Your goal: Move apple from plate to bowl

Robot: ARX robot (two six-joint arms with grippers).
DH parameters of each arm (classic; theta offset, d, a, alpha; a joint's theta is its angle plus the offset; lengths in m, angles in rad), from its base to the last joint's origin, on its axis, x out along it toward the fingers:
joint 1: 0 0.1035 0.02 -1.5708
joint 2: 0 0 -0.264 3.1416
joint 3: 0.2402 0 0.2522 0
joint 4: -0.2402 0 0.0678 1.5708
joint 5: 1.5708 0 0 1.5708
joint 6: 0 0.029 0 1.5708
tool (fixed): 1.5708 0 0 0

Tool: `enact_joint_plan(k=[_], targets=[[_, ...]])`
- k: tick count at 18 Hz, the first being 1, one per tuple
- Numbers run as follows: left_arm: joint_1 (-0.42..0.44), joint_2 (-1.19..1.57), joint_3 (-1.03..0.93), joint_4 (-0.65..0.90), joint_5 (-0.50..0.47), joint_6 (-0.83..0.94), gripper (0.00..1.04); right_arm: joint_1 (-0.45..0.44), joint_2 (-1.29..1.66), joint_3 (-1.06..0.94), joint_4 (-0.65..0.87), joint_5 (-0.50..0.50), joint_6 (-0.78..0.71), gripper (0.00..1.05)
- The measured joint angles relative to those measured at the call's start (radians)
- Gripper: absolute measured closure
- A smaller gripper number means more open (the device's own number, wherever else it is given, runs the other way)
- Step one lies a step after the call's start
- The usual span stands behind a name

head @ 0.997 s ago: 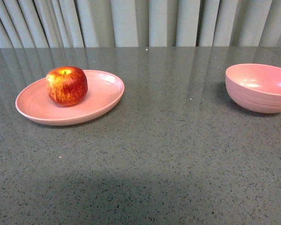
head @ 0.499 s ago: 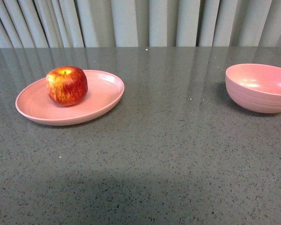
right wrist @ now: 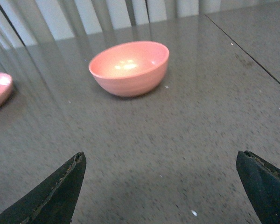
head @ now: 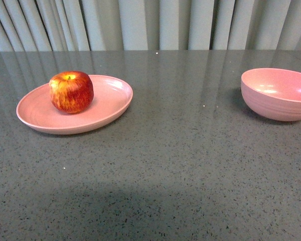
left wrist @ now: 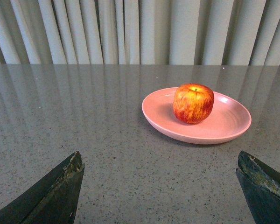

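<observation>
Held left gripper [left wrist: 159,163] and right gripper [right wrist: 161,158] spread wide, empty; probably needed to straddle the apple [left wrist: 193,103] on the plate [left wrist: 231,119] squarely, clearing the rim.

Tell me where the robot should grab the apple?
Probably around the apple's round middle, coming from above with the left tool. It sits upright, stem up, on the shallow plate, so its sides are free.

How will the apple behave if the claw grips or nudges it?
The apple is round and sits loose on the shallow plate, so a nudge would probably roll it. Its skin looks smooth, so an off-centre grip may slip. It looks solid, likely keeping shape when pinched.
</observation>
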Motion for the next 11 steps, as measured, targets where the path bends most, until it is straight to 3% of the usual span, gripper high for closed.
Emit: enact_joint_plan(k=[3,7,9,11], targets=[[0.000,0.000,0.000,0.000,0.000,0.000,0.07,0.013,0.160,0.116,0.182,0.012,0.043,0.07],[0.000,0.000,0.000,0.000,0.000,0.000,0.07,-0.039,0.537,0.307,0.436,-0.032,-0.034,0.07],[0.000,0.000,0.000,0.000,0.000,0.000,0.07,-0.071,0.789,0.500,0.479,-0.072,-0.079,0.07],[0.000,0.000,0.000,0.000,0.000,0.000,0.07,-0.085,1.004,0.670,0.425,-0.104,-0.103,0.07]])
